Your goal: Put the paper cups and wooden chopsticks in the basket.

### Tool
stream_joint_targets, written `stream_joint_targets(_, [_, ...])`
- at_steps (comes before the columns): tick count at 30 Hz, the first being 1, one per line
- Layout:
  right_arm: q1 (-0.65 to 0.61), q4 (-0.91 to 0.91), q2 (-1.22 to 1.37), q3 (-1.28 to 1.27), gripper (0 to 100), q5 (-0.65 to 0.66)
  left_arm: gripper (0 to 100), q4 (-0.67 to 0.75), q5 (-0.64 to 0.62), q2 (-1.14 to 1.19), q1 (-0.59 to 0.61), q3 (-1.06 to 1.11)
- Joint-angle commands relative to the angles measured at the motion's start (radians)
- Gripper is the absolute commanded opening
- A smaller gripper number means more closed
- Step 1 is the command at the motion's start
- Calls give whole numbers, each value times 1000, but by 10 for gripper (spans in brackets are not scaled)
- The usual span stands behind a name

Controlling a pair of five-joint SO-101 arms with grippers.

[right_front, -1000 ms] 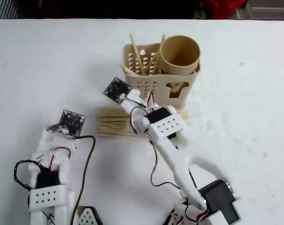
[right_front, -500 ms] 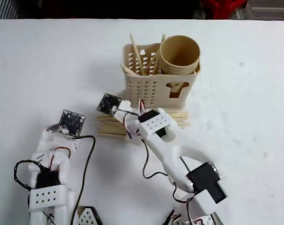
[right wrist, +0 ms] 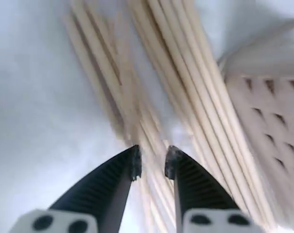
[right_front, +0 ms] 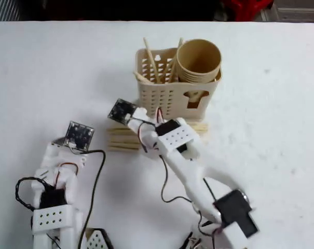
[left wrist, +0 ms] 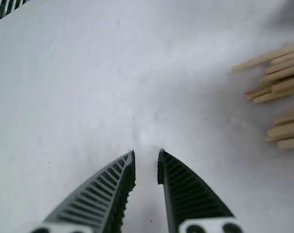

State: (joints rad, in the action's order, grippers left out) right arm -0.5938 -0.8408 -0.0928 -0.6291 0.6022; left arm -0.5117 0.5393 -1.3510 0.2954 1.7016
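Observation:
A perforated cream basket (right_front: 169, 93) stands at the table's middle back. It holds a stack of paper cups (right_front: 198, 59) and a few upright wooden chopsticks (right_front: 151, 59). More chopsticks (right_front: 120, 137) lie in a loose pile on the table just in front of it. My right gripper (right wrist: 152, 158) hangs low over this pile (right wrist: 156, 87), slightly open, with chopsticks running under the gap; the basket wall (right wrist: 268, 107) is close beside it. The left gripper (left wrist: 146, 155) rests near the front left over bare table, slightly open and holding nothing, with chopstick ends (left wrist: 275, 77) off to one side.
The white table (right_front: 271, 129) has free room to the right of the basket and across the far left. The left arm (right_front: 58, 181) lies along the front left edge. Cables (right_front: 167, 187) hang along the right arm.
The right arm swung left and down over the chopstick pile, then shifted slightly back toward the basket. The left arm has kept still.

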Motion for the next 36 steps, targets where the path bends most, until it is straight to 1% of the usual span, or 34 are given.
stream_joint_targets(1, [-10, -45, -136, 15, 90, -60, 95, -5, 9, -12, -10, -3])
stream_joint_targets(3, [-13, -68, -194, 15, 76, -78, 95, -5, 9, -12, -10, -3])
stream_joint_targets(6, [-19, -87, -231, 8, 46, -72, 95, -5, 9, -12, -10, -3])
stream_joint_targets(8, [-41, -96, -228, -26, 71, -38, 95, -5, 9, -12, -10, -3])
stream_joint_targets(11, [-127, -88, -219, -115, 124, -9, 95, -5, 9, -12, -8, -3])
stream_joint_targets(14, [-179, -38, -219, -176, 135, 5, 95, -5, 9, -12, -8, -3])
stream_joint_targets(20, [-174, -2, -211, -186, 138, 8, 95, -5, 9, -12, -8, -3])
stream_joint_targets(23, [-174, 31, -160, -180, 138, 9, 95, -5, 9, -12, -8, -3])
stream_joint_targets(26, [-170, 79, -87, -169, 138, 41, 95, -5, 9, -12, -8, -3])
stream_joint_targets(32, [-81, 82, 27, -83, 135, 48, 94, -5, 9, -12, -8, -3])
stream_joint_targets(36, [-76, 76, 67, -75, 127, 49, 94, -5, 9, -12, -8, -3])
